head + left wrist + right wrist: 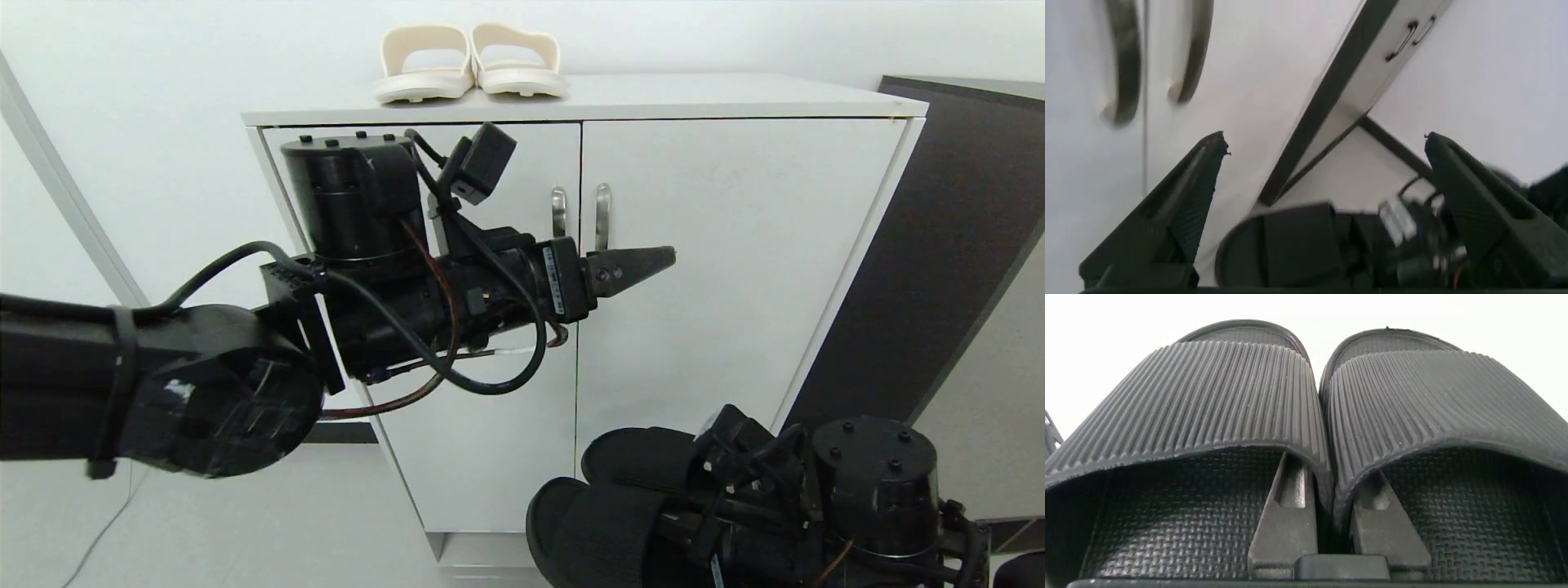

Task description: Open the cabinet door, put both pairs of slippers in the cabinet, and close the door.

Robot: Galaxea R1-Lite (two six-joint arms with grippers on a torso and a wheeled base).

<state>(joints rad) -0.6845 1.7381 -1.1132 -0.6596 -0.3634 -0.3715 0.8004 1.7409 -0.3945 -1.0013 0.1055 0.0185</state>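
Both doors of the white cabinet [735, 327] are shut, filling the middle of the head view. The two metal handles [602, 214] sit side by side at the centre seam. Nothing is stowed yet.

The left gripper [653, 261] hangs right in front of those handles, just below them, fingers spread wide with nothing between them. The handles look like slim, stiff, smooth bars. My guess is a nip across one bar and a pull outward, since the hinges seem to be on the outer edges.

Down in the lower right of the head view, the right gripper [1335, 531] has the black slippers [620, 490] as a pair. One finger sits inside each shoe, and the two adjoining side walls are squeezed together between them. That's a tidy hold. These look light and rubbery, with ribbed straps and a studded footbed, so they should give under the pinch rather than slide. The toes may droop a little.

The cream slippers [471, 64] wait on the cabinet top, upper middle of the head view, touching each other and toes forward. They look like soft, light foam too. I'd take them the same way, by the inner walls where they meet.
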